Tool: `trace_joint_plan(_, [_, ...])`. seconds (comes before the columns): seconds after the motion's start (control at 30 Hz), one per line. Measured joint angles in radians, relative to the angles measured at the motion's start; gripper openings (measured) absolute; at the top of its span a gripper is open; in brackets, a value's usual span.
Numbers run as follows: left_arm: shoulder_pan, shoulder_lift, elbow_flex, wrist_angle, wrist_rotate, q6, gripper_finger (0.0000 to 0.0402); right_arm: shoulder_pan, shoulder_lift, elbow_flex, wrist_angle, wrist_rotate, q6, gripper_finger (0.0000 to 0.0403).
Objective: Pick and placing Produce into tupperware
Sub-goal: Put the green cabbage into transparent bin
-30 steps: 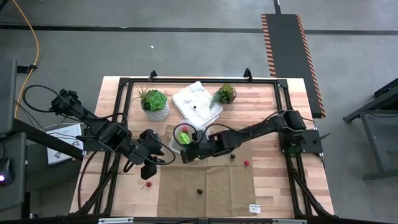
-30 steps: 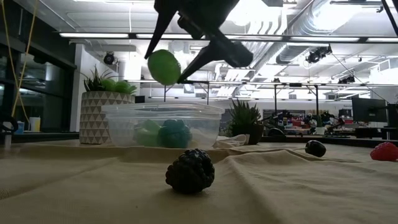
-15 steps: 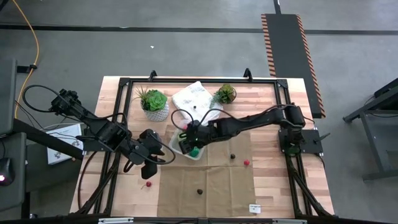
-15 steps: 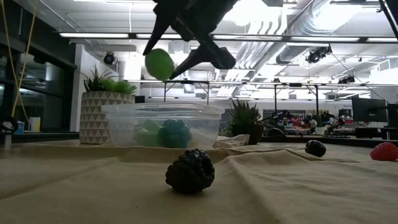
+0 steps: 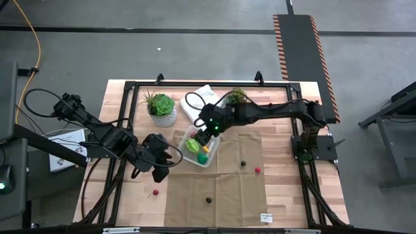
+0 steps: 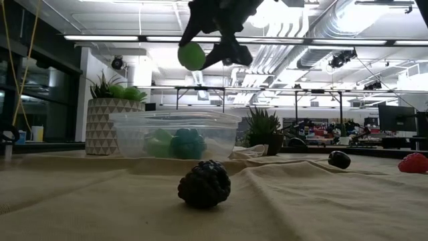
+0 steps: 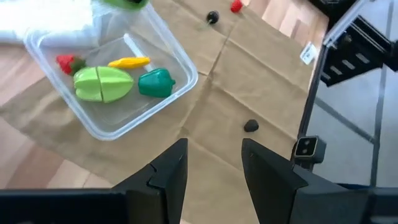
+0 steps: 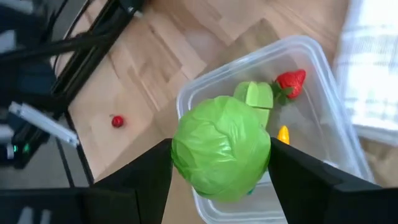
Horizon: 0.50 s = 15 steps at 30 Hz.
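My right gripper (image 5: 208, 130) (image 8: 221, 163) is shut on a bright green, cabbage-like ball of produce (image 8: 221, 148) (image 6: 192, 56), which hangs above the far side of the clear tupperware (image 5: 209, 158) (image 7: 180, 84). Inside the tupperware lie a red strawberry (image 7: 65, 62), a split green piece (image 7: 102, 84), a yellow piece (image 7: 129, 62) and a green pepper (image 7: 155, 84). My left gripper (image 5: 164, 161) (image 7: 214, 165) hovers open and empty to the left of the tupperware. A dark brown berry (image 6: 204, 183) rests on the brown cloth (image 5: 227, 188). My right gripper pinches the green ball between its two fingers, on two opposite sides (image 8: 179, 152). The fingers slant downward from the table's far right side. The ball is lifted clear, well above the tupperware's rim (image 6: 174, 115).
Two potted plants (image 5: 161, 107) (image 5: 234, 97) and a white bag (image 5: 203, 99) stand at the far side. Loose produce lies about: a dark piece (image 5: 243, 163), a red piece (image 5: 257, 170), a small red one (image 5: 154, 193) on the wood. A white card (image 5: 266, 218) lies near the front edge.
My right gripper has carried the green ball up and toward the table's far edge, from the tupperware's near left side to over its far side, and it has rolled as it went. The ball stays pinched.
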Motion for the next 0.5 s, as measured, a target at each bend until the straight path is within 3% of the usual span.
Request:
trace_joint_plan(0.23, [0.000, 0.000, 0.000, -0.006, -0.007, -0.124, 0.0140, -0.046, -0.015, 0.000, -0.007, -0.101, -0.198, 0.0229])
trace_joint_plan(0.5, [0.000, 0.001, 0.000, -0.011, -0.006, -0.135, 0.0140, -0.050, -0.015, 0.000, -0.035, -0.136, -0.430, 0.0229])
